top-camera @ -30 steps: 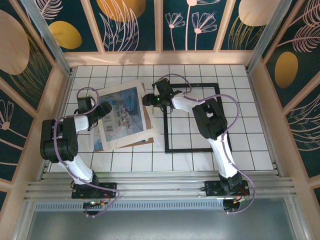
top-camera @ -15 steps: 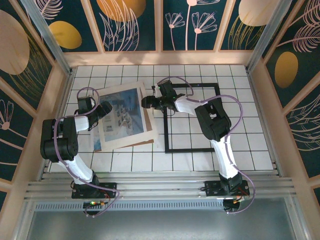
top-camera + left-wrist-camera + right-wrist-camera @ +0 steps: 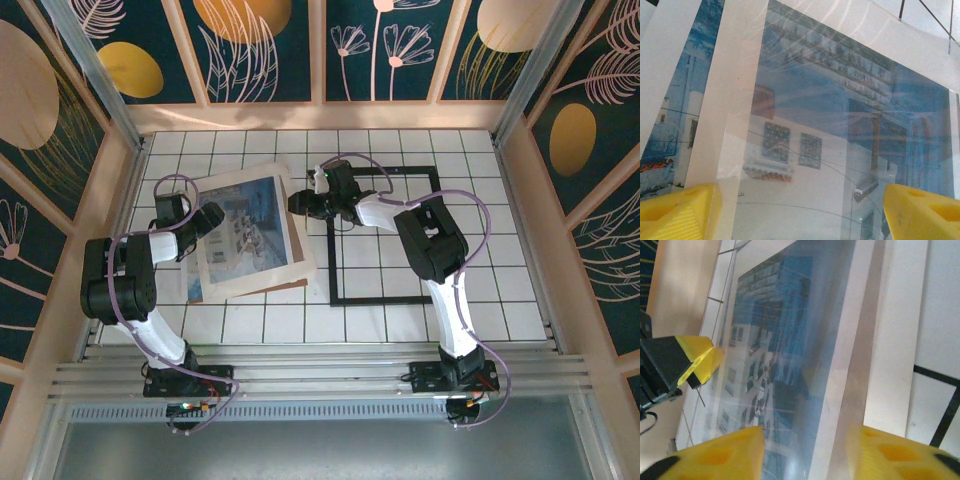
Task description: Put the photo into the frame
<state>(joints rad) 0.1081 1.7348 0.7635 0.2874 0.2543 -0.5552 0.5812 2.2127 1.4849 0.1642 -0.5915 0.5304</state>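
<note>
Photo (image 3: 247, 228) glossy, blue, rectangular (white mat (image 3: 735, 100) bordering it); frame (image 3: 385, 300) thin, black.

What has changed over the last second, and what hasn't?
The right tool has narrowed its jaws at the right edge of the white mat border lying over the blue-toned paper photo; whether it grips is unclear. The left tool stayed open at the left edge, and the thin black rectangular frame did not move.
</note>
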